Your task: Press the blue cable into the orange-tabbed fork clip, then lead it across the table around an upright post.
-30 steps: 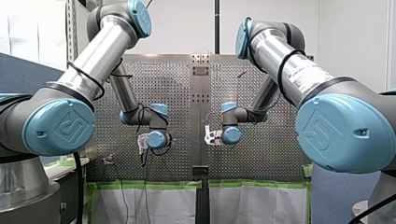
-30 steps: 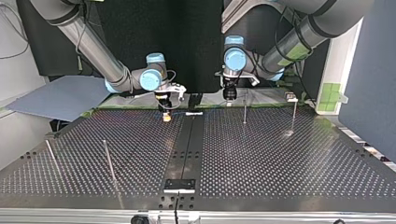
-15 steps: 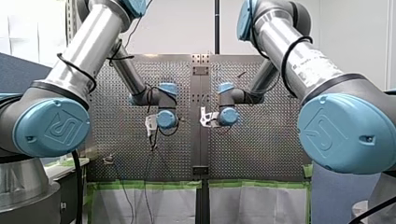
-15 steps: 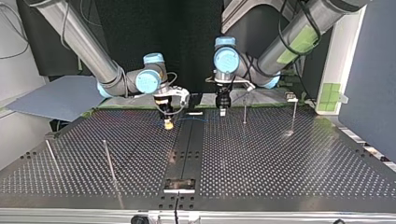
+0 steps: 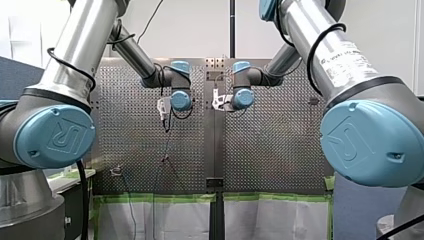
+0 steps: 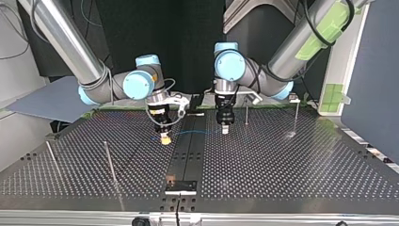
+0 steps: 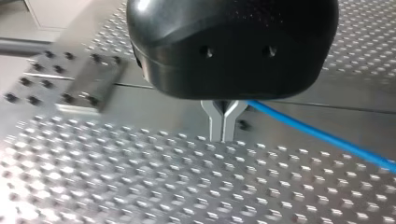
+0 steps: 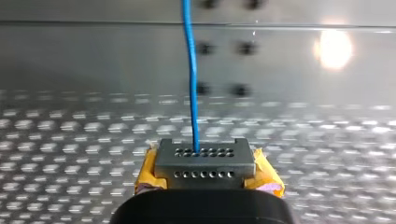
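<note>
The thin blue cable (image 6: 197,132) hangs in a shallow span just above the table between my two grippers. At the top view's left of centre, my right gripper (image 6: 165,139) with yellow pads points down. In its wrist view my right gripper (image 8: 201,151) is shut on a grey block with holes, and the blue cable (image 8: 190,70) runs straight ahead from it. My left gripper (image 6: 225,130) points down at the cable's other end. In its wrist view the metal fingers (image 7: 215,122) are pressed together, and the blue cable (image 7: 322,137) leaves their base sideways. I cannot make out an orange-tabbed clip.
Thin upright posts stand on the perforated table (image 6: 282,169): one (image 6: 246,112) just beside my left gripper, another (image 6: 296,115) further right, and two (image 6: 109,162) (image 6: 51,156) at the top view's near left. A black plate (image 6: 181,186) sits on the centre strip near the front edge.
Both arms have carried the cable away from the table's far edge toward the top view's near side. In the front view both wrists have risen. Both grippers have stayed shut.
</note>
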Tool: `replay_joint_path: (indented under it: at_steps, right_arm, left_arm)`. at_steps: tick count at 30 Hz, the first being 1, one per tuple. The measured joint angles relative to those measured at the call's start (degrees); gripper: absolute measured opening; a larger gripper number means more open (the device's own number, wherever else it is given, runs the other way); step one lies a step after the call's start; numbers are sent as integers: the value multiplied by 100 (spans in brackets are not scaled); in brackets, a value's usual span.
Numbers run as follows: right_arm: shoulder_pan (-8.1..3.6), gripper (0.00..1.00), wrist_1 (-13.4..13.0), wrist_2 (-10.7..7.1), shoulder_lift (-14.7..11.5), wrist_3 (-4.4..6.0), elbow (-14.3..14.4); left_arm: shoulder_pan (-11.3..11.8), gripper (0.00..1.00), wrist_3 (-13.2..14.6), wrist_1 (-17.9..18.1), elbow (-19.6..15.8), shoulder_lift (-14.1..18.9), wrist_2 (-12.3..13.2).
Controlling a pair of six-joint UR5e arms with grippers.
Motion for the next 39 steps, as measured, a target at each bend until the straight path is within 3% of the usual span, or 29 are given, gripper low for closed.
replay_joint_path:
  at_steps: [7,19,27,33,39]
  right_arm:
    - [27,0,132,1,-400,-1,-83]
    - [68,0,513,26,-1027,4,-486]
    - [-37,0,707,299,-1428,23,-540]
    - [-121,0,830,539,-1790,24,-542]
    - [-262,0,898,655,-2109,9,-542]
  left_arm:
    - [-64,0,227,-415,135,416,-1]
    - [-215,0,393,-1024,658,1021,5]
    - [-254,0,408,-1487,1123,1463,156]
    - [-276,0,399,-1808,1344,1507,358]
    - [-472,0,376,-2060,1613,1260,629]
